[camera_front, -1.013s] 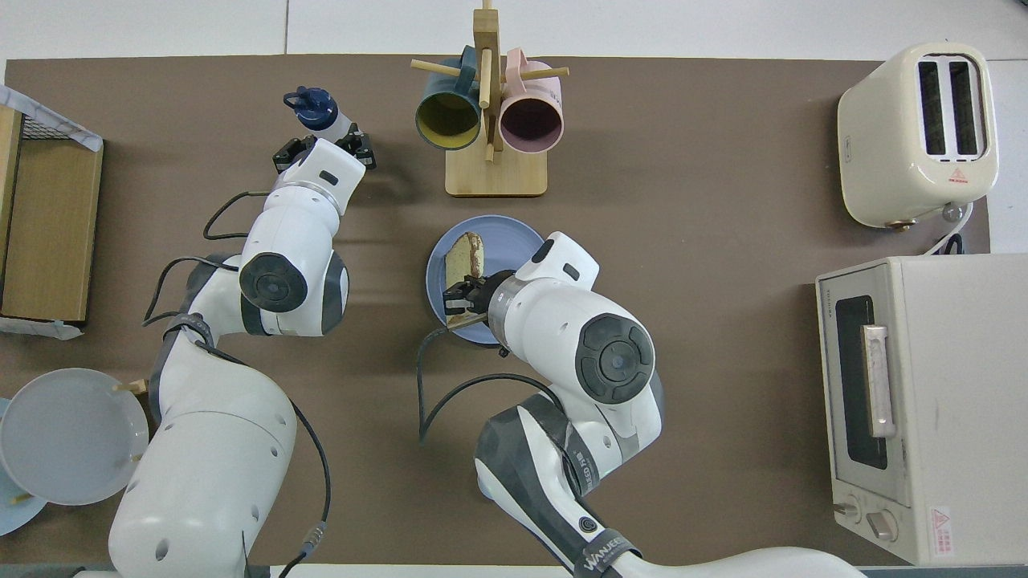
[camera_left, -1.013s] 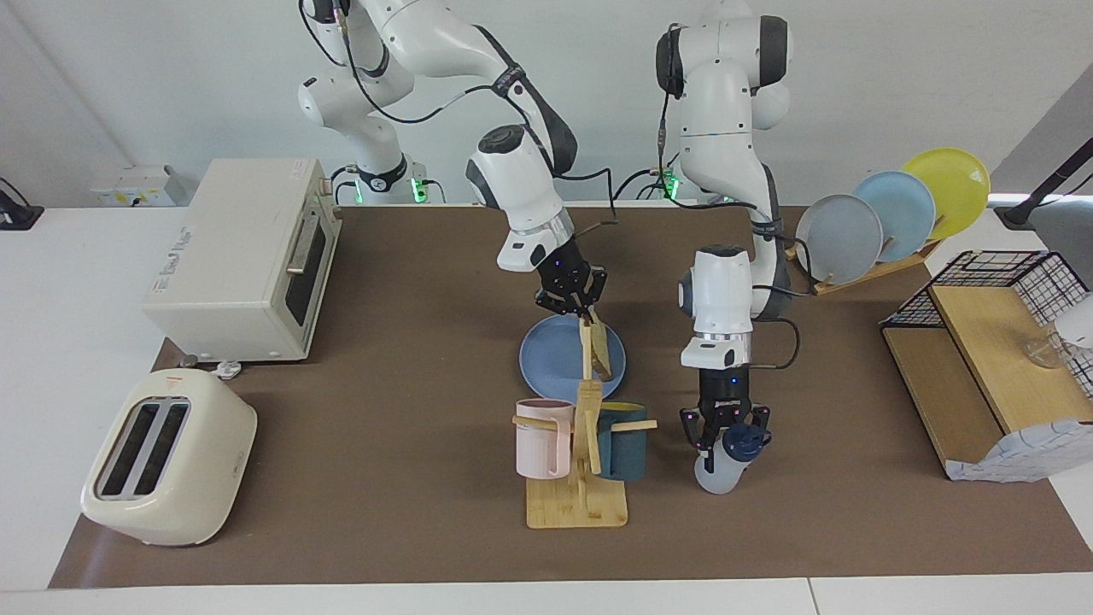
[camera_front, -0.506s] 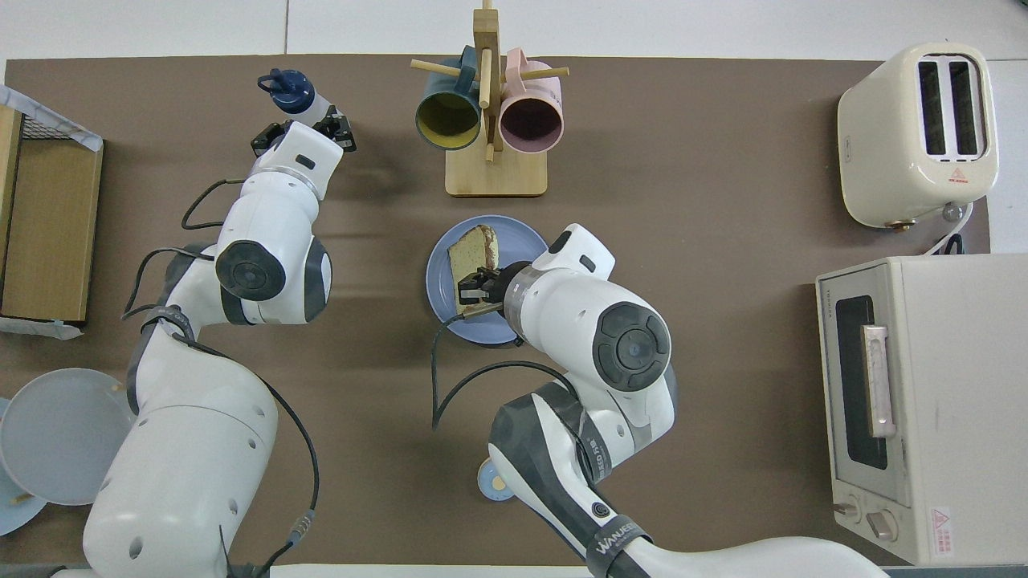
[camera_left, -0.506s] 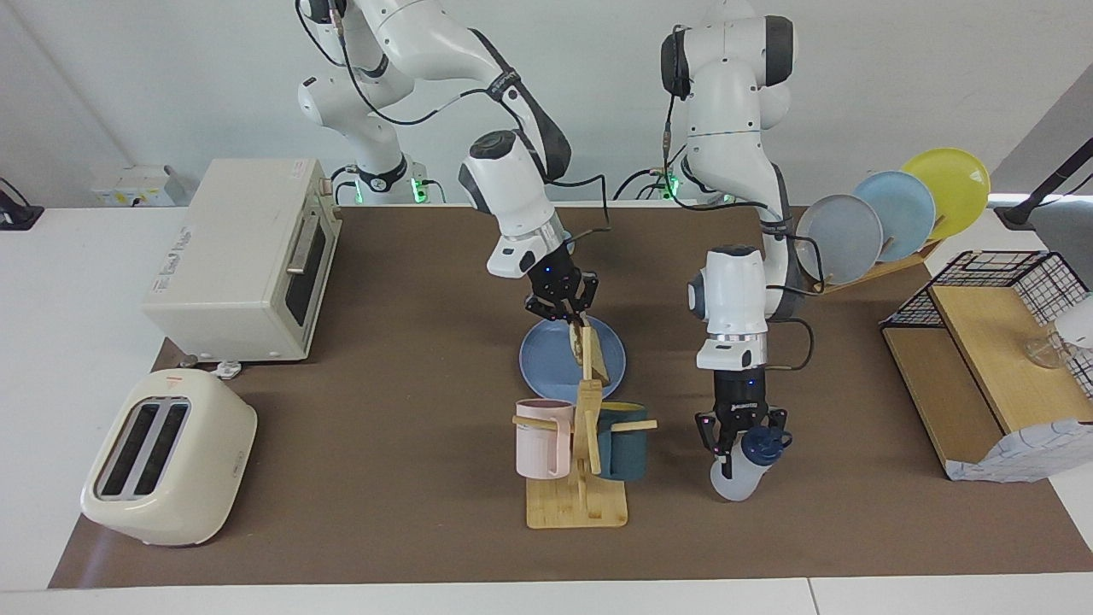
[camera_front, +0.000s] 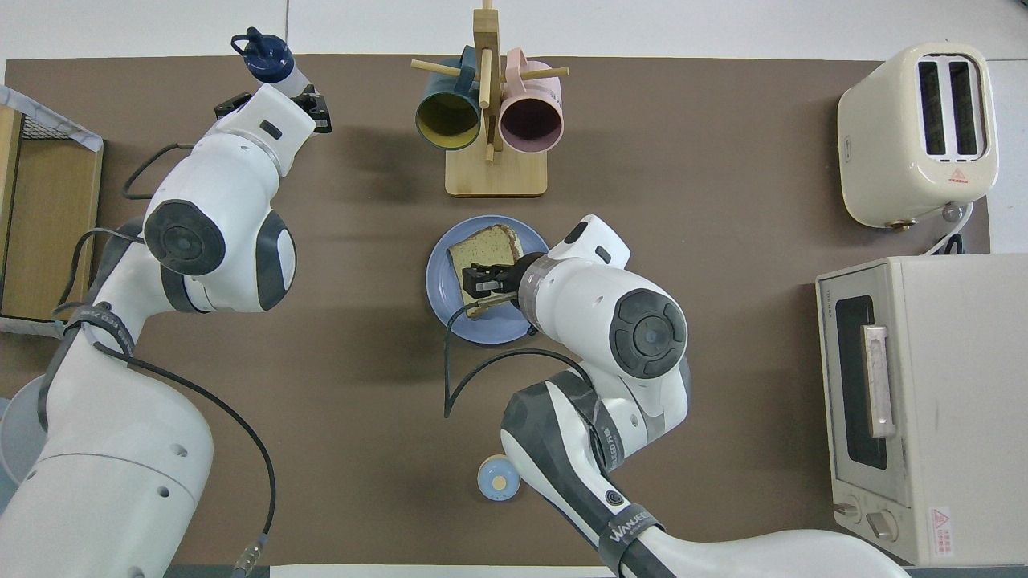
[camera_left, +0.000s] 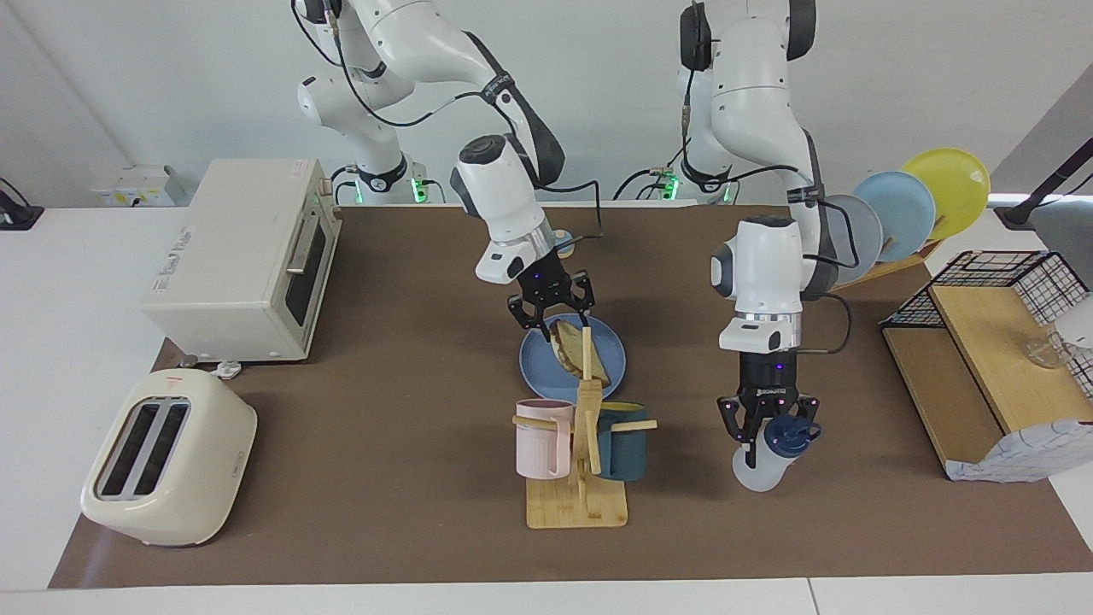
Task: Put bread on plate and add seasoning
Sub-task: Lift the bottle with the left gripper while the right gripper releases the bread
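Tilted toasted bread [camera_front: 483,252] now on round plate [camera_front: 450,309].

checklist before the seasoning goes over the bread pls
1. Bread lying flat on the plate: not ok, it is still tilted.
2. Right end effector open, no grip on the bread: ok.
3. Right end effector out of the way of the plate: not ok, it hangs directly over the bread.
4. Left end effector shut on the seasoning: ok, bottle held tilted.
5. Seasoning over the plate: not ok, it is beside the mug rack, toward the left arm's end of the table.
6. Cap open for sprinkling: cannot tell.
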### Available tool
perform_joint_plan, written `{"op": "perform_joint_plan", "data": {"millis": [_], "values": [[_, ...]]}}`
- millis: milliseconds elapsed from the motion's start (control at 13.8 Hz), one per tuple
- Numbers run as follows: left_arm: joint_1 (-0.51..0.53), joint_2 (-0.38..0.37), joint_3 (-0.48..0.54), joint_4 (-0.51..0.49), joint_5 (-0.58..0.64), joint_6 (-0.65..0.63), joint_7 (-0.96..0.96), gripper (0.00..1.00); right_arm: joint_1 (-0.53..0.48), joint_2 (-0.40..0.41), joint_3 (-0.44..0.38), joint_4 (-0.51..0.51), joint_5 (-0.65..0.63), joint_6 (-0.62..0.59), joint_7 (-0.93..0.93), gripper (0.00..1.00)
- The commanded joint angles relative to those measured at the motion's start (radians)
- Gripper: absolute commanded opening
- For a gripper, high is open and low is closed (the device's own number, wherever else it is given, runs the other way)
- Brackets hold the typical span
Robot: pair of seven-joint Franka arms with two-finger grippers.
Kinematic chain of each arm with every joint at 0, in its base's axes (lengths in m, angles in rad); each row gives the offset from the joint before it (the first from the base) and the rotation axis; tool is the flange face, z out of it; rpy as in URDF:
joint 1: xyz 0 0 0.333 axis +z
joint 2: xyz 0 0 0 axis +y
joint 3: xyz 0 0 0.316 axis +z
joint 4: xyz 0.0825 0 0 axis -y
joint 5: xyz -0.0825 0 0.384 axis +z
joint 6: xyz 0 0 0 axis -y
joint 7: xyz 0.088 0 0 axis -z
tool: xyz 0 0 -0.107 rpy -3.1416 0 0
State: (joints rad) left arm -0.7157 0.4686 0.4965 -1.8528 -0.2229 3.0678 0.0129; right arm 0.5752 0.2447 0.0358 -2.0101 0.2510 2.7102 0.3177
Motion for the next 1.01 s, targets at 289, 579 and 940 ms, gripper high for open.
{"op": "perform_joint_plan", "data": {"millis": [289,579,940], "values": [[0.007,-0.272,-0.013,-0.035,0.017,-0.513,0.462,0.00,-0.061,-0.058,-0.002,0.131,-0.038,-0.246,-0.034,1.00],[-0.005,-0.395,-0.016,-0.081,0.016,-0.751,0.738,0.00,-0.061,-0.038,0.006,0.258,-0.068,-0.390,-0.003,1.00],[-0.047,-0.513,-0.021,-0.144,0.013,-0.923,0.950,0.00,-0.061,-0.045,0.009,0.346,-0.039,-0.513,0.199,1.00]]}}
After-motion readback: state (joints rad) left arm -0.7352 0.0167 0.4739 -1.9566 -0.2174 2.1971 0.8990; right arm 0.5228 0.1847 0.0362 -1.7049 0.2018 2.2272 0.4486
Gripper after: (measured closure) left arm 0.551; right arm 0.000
